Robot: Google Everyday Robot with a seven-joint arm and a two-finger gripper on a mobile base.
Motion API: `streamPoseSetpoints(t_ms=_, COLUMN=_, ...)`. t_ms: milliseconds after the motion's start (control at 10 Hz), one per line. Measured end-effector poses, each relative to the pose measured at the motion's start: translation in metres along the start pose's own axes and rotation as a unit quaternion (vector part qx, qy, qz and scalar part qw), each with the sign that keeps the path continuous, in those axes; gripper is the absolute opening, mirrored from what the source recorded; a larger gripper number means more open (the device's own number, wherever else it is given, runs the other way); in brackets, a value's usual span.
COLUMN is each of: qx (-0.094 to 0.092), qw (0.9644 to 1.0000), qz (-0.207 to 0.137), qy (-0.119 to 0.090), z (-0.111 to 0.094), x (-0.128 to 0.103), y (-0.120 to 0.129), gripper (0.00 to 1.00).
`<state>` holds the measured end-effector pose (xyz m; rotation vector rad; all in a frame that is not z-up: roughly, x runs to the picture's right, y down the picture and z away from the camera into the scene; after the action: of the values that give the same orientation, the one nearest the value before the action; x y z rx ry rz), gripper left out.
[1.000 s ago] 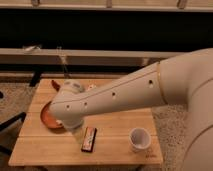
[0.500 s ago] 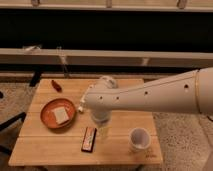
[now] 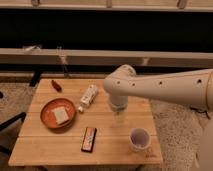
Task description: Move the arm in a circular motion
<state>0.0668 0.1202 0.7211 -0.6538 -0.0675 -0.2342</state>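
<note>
The arm (image 3: pixel 165 87) reaches in over the right edge of the table (image 3: pixel 50 145), elbow above the middle. Its end effector (image 3: pixel 118 118) points down near the cup (image 3: pixel 139 139); wide or narrow, I cannot tell.

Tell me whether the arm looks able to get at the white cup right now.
Probably yes. The pincer hangs at the tip of the arm over the wooden table, just left of and behind the white cup. Nothing stands between them, and the cup sits upright by itself.
</note>
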Motion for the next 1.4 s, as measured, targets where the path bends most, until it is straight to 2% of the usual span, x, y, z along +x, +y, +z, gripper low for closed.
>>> streamPoseSetpoints(t_ms=100, qx=-0.004, qw=0.9999, qz=0.007, qy=0.012, z=-0.001, x=0.019, y=-0.01, gripper=0.8)
streamPoseSetpoints(t_ms=300, qx=-0.004, qw=0.9996, qz=0.009, qy=0.025, z=-0.005, x=0.034, y=-0.03, gripper=0.8)
streamPoseSetpoints(t_ms=700, qx=0.01, qw=0.9988, qz=0.008, qy=0.047, z=-0.01, x=0.053, y=-0.072, gripper=0.8)
streamPoseSetpoints(t_ms=1000, qx=0.018, qw=0.9984, qz=-0.002, qy=0.054, z=-0.012, x=0.055, y=-0.106, gripper=0.8)
streamPoseSetpoints(t_ms=1400, qx=0.028, qw=0.9973, qz=-0.037, qy=0.058, z=-0.02, x=0.021, y=-0.162, gripper=0.8)
